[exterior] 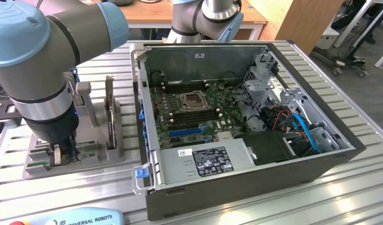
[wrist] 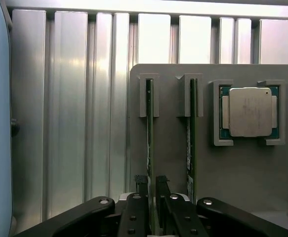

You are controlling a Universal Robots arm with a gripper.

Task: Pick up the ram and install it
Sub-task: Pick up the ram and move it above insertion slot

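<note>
Slotted aluminium table (exterior: 85, 187) carries an open computer case (exterior: 241, 192) and, on the exterior view's left, a grey holder (exterior: 94, 157) under the arm (exterior: 47, 70). The ram (wrist: 150, 128) stands on edge in a holder slot with the gripper (wrist: 151, 181) astride it, pads seemingly pressed on both faces. I judge it light and stiff yet fragile: grip the flat sides and lift straight. The wrist view adds a second stick (wrist: 192, 128) and the processor (wrist: 250, 112); the exterior view adds the motherboard (exterior: 198, 112).
</note>
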